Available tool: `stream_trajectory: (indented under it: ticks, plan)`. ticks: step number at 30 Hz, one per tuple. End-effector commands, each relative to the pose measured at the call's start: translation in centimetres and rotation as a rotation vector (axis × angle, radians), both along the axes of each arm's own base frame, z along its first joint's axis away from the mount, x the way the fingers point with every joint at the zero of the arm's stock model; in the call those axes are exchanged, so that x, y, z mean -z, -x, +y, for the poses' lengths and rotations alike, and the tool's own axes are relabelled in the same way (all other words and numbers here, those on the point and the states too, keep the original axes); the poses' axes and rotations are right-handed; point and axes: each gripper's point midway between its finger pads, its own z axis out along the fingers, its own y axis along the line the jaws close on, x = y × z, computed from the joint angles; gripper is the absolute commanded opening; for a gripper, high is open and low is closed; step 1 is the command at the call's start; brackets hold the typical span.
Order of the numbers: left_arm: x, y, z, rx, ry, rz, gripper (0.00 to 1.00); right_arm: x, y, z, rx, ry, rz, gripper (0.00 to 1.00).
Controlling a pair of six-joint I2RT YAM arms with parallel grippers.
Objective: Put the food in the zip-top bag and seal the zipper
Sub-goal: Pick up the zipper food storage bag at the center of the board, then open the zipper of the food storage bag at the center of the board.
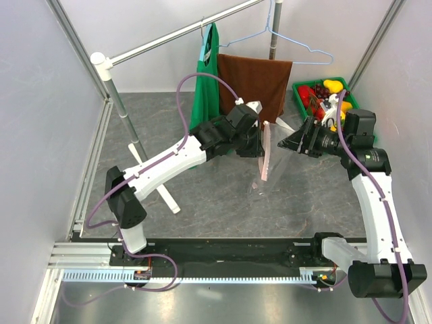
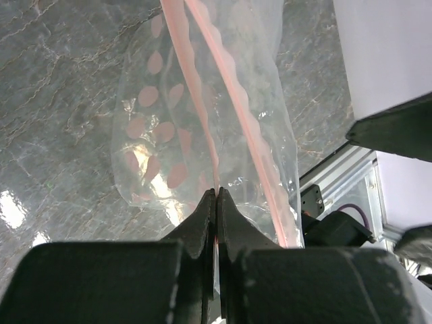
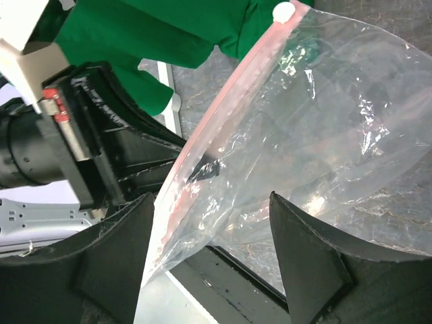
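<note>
The zip-top bag (image 1: 266,160) hangs in mid-air over the table centre, with the pink zipper (image 1: 268,145) along its upper edge. My left gripper (image 1: 259,138) is shut on that edge. In the left wrist view its jaws (image 2: 216,194) pinch one pink strip of the zipper (image 2: 194,101), and the dotted bag (image 2: 156,135) dangles below, mouth parted. My right gripper (image 1: 289,142) is open just right of the bag. In the right wrist view its fingers (image 3: 135,243) straddle the bag's (image 3: 317,121) corner without closing. The food (image 1: 322,90) lies in a green bin at the back right.
A green cloth (image 1: 206,81) and a brown towel (image 1: 255,77) hang from a rail behind the bag. A blue wire hanger (image 1: 297,42) hangs above them. A white rack post (image 1: 120,108) stands at the left. The green bin's rim (image 1: 353,96) is behind the right arm.
</note>
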Motion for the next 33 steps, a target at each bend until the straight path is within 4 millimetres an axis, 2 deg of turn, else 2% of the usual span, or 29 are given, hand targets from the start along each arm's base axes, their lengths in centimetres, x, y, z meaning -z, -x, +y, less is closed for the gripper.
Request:
stream_trajectory:
  ticks: [1, 2, 3, 6, 9, 12, 13, 15, 19, 20, 23, 27, 33]
  plan:
    - [-7.5, 0.1, -0.3, 0.018, 0.154, -0.122, 0.02, -2.0, -0.2, 0.3, -0.01, -0.02, -0.054, 0.76]
    - [-8.6, 0.1, 0.0, 0.03, 0.157, -0.16, 0.02, -2.7, -0.1, 0.4, -0.013, -0.021, -0.074, 0.76]
    - [-10.5, 0.3, 0.8, 0.032, 0.181, -0.2, 0.02, -3.2, 0.0, 0.4, -0.015, -0.026, -0.081, 0.75]
    - [-12.5, 0.8, 2.3, 0.037, 0.168, -0.271, 0.02, -4.7, 0.4, 0.9, -0.043, -0.051, -0.107, 0.76]
    - [-12.5, 1.5, 4.0, 0.017, 0.09, -0.289, 0.02, -6.2, 0.4, 1.2, -0.07, -0.07, -0.146, 0.8]
    - [-11.1, 1.7, 5.4, -0.004, 0.031, -0.267, 0.02, -7.3, 0.5, 1.4, -0.07, -0.092, -0.158, 0.86]
    - [-11.7, 2.0, 6.0, -0.009, 0.035, -0.284, 0.02, -7.5, 0.6, 1.5, -0.069, -0.101, -0.162, 0.87]
    - [-11.8, 1.7, 6.5, -0.03, 0.024, -0.3, 0.02, -7.2, 0.5, 1.6, -0.058, -0.125, -0.141, 0.89]
    - [-11.4, 1.9, 5.5, -0.021, 0.023, -0.288, 0.02, -6.3, 0.0, 2.0, -0.038, -0.172, -0.11, 0.9]
    - [-10.5, 1.7, 4.8, -0.017, 0.006, -0.281, 0.02, -6.2, -0.3, 2.0, -0.026, -0.182, -0.098, 0.9]
    - [-8.4, 1.1, 3.4, -0.013, -0.02, -0.241, 0.02, -5.3, -0.2, 3.6, -0.067, -0.179, -0.066, 0.89]
    - [-7.0, 0.7, 1.9, -0.001, -0.021, -0.205, 0.02, -3.3, -0.6, 4.4, -0.076, -0.135, -0.046, 0.88]
    - [-7.6, 0.3, 1.6, -0.006, 0.032, -0.207, 0.02, -0.6, -1.1, 5.1, -0.067, -0.094, 0.013, 0.79]
